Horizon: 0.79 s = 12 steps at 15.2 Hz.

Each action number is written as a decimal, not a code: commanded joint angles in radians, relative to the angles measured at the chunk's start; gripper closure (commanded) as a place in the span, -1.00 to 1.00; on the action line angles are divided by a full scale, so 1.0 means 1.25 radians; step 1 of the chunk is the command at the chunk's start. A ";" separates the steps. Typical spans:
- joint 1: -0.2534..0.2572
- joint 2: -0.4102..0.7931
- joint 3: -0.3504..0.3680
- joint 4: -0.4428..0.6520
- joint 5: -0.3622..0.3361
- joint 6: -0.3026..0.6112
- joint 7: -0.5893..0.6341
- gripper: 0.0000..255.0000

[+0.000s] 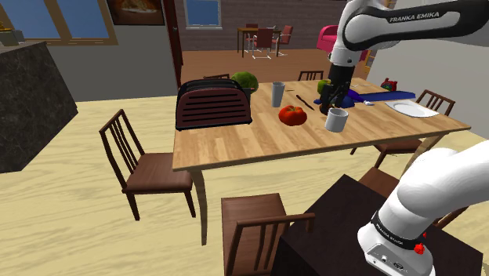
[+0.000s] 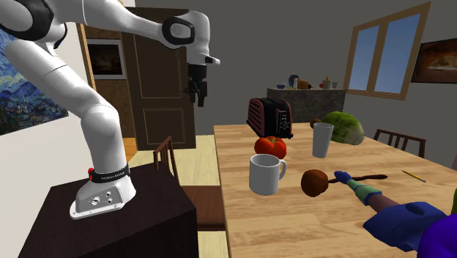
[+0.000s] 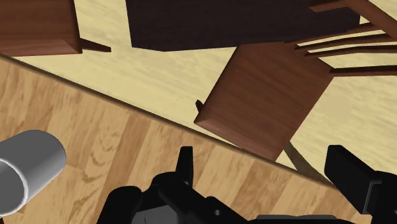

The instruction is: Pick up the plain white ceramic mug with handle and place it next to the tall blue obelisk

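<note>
The white mug [image 1: 337,119] stands upright on the wooden table [image 1: 258,141], its handle [image 2: 280,170] showing in the second exterior view, beside a red tomato [image 1: 292,114]. My black gripper [image 1: 335,100] hangs well above the table, apart from the mug [image 2: 265,174] and nearer the stand's side of it. In the wrist view the fingers [image 3: 184,167] stand wide apart with nothing between them, over the table's edge, and the mug [image 3: 25,168] lies off to one side. A blue elongated object [image 1: 368,96] lies on the table beyond the mug; its blue body [image 2: 406,220] is close in the second exterior view.
On the table are a dark red toaster [image 1: 212,104], a green melon [image 1: 244,81], a grey cup [image 1: 277,94], a white plate [image 1: 411,109] and a brown ball [image 2: 316,182]. Wooden chairs [image 1: 149,168] ring the table; one seat [image 3: 267,95] sits below the gripper, by the dark stand [image 2: 102,220].
</note>
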 commanded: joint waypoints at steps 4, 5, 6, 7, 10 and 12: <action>-0.024 0.092 -0.066 0.016 -0.039 0.074 -0.076 -1.00; -0.029 0.112 -0.078 0.022 -0.045 0.088 -0.091 -1.00; -0.033 0.133 -0.091 0.029 -0.049 0.102 -0.106 -1.00; -0.036 0.155 -0.104 0.037 -0.053 0.116 -0.121 -1.00; -0.047 0.225 -0.140 0.066 -0.059 0.157 -0.167 -1.00; -0.054 0.275 -0.164 0.090 -0.058 0.182 -0.198 -1.00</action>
